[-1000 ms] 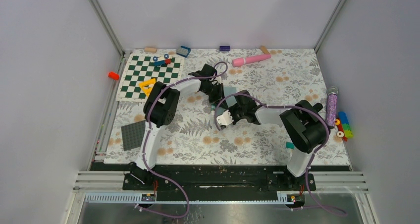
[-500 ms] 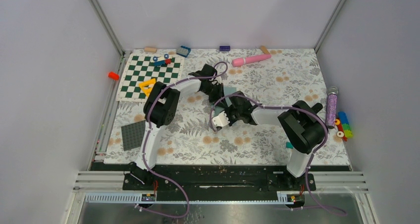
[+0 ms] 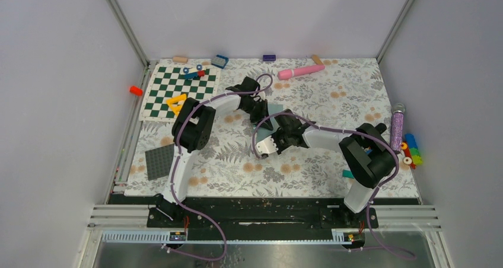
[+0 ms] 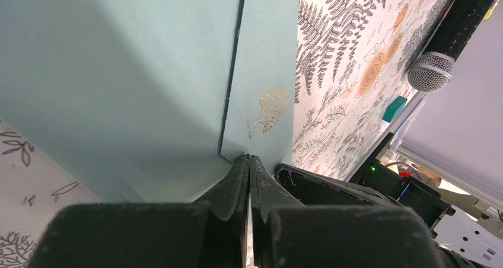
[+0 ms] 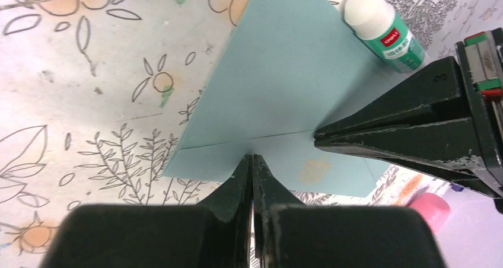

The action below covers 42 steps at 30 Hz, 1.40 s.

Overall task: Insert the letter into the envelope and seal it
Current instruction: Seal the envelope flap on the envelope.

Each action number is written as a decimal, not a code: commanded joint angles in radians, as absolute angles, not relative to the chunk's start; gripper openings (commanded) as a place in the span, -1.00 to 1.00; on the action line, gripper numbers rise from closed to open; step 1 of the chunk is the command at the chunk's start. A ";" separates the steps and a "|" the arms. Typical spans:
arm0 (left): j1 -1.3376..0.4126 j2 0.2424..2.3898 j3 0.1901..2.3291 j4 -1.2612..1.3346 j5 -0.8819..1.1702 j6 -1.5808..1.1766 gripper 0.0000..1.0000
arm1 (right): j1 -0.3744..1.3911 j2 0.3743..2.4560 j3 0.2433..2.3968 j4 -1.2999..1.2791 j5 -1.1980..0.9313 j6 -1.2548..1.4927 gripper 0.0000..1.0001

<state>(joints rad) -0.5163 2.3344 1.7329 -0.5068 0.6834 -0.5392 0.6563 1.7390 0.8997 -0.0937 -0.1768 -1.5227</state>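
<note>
**Pinning the flap crease**

Presses down with the left gripper [image 4: 248, 161] and right gripper [image 5: 253, 161], both pinched fully closed and empty, tip to tip on the envelope [image 5: 285, 84] at its fold, seemingly to flatten the flap for sealing. Shows no letter; presumably tucked inside. Leaves a glue stick [image 5: 382, 28] just beyond the right tips.

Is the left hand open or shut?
Shut. The left hand shows its fingers meeting without a gap, tips against the envelope.
</note>
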 commanded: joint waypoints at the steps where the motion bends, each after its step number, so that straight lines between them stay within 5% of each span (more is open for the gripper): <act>1: -0.518 2.350 1.751 -0.512 0.602 -0.516 -1.00 | 0.674 1.723 0.915 -0.285 -0.195 -1.496 -1.00; 8: -0.518 2.333 1.747 -0.477 0.672 -0.515 -0.92 | 0.674 1.699 0.990 -0.366 -0.195 -1.425 -1.00; 15: -0.516 2.187 1.749 -0.389 0.842 -0.506 0.10 | 0.674 1.623 1.269 -0.696 -0.277 -1.230 -1.00; 25: -0.457 2.034 1.739 -0.466 0.847 -0.384 0.97 | 0.668 1.456 1.173 -0.655 -0.223 -1.105 -0.15; 31: -0.468 1.983 1.629 -0.582 0.807 -0.199 0.98 | 0.674 1.388 1.037 -0.530 -0.265 -1.050 0.27; 42: -0.549 1.968 1.444 -0.566 0.678 -0.124 0.98 | 0.676 1.304 1.003 -0.454 -0.248 -0.925 0.33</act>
<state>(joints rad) -0.5251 1.9976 1.4452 -0.5957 0.7414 -0.1703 0.6678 1.3960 1.0248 -0.4980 -0.2295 -0.9844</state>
